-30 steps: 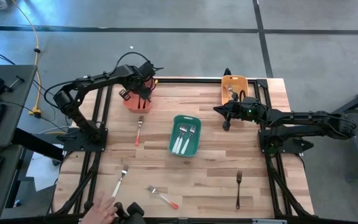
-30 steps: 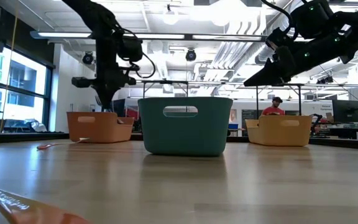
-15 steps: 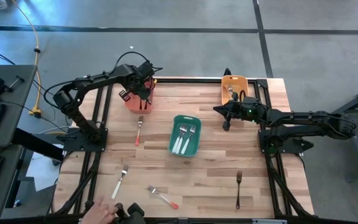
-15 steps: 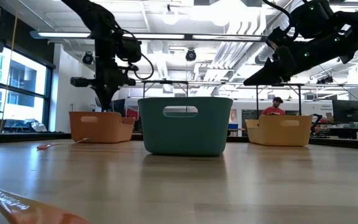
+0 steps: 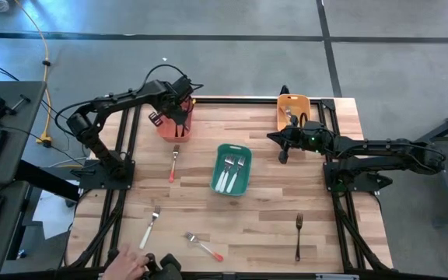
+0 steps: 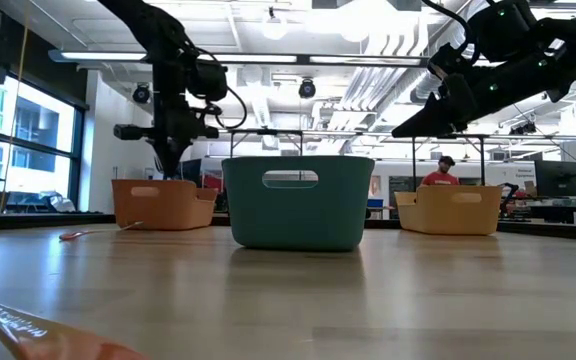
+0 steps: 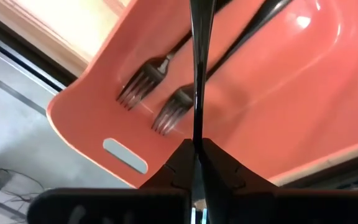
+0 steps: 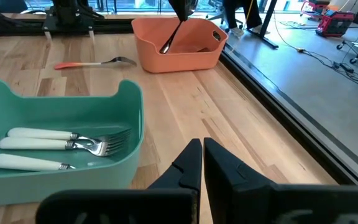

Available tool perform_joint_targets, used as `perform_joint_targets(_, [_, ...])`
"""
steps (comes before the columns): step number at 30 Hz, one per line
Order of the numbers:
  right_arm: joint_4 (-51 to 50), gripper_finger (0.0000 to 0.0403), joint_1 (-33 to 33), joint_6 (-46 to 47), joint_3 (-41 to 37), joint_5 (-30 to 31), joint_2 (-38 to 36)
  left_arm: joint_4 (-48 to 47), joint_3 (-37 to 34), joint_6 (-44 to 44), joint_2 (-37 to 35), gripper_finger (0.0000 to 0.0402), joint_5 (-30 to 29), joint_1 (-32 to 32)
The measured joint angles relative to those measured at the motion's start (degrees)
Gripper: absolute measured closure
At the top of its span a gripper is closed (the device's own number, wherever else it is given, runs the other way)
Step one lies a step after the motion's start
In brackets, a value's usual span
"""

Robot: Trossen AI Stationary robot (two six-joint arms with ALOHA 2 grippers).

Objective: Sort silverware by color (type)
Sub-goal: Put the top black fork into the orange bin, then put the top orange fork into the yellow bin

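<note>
My left gripper (image 5: 179, 117) hangs over the salmon bin (image 5: 164, 128), shut on a dark-handled utensil (image 8: 169, 38). Two dark forks (image 7: 160, 81) lie on that bin's floor. My right gripper (image 5: 284, 152) hovers shut above the table, beside the orange bin (image 5: 292, 110). White-handled forks (image 8: 55, 146) lie in the teal bin (image 5: 232, 169). Flat on the table lie two orange-red-handled forks (image 5: 174, 162), a white-handled fork (image 5: 149, 228) and a dark fork (image 5: 299, 236). My left gripper pinches the dark utensil's thin handle (image 7: 196, 124) between its two fingers, coming from above and pointing down. The utensil hangs slanted below the fingers, its lower end (image 8: 165, 46) inside the salmon bin. Whether that end touches the bin floor I cannot tell.
A person's hand (image 5: 131, 260) rests at the table's near edge, close to the white-handled fork. The orange bin holds some silverware. Bare wood lies between the teal bin and the near edge. A dark frame runs along the table's sides.
The person's hand at the near edge has drawn back a little from the white-handled fork. Both arms have kept still.
</note>
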Motion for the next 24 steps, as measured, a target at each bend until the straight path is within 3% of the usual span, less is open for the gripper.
perform_joint_targets(7, [0.00, 0.0403, 0.00, 0.17, 0.00, 0.00, 0.00, 0.17, 0.00, -5.28, 0.00, 0.0372, 0.83, 0.00])
perform_joint_targets(17, [0.81, 0.0403, 0.00, 0.17, 0.00, 0.00, 0.00, 4.13, -0.02, -5.35, 0.02, 0.0360, 0.66, 0.00])
perform_joint_targets(21, [0.81, 0.0403, 0.00, 0.17, 0.00, 0.00, 0.00, 4.78, -0.02, -12.24, -1.44, 0.0385, 0.55, -1.40])
perform_joint_targets(24, [0.81, 0.0403, 0.00, 0.13, 0.00, 0.00, 0.00, 4.39, -0.02, -23.33, -4.12, 0.0398, 4.00, -3.82])
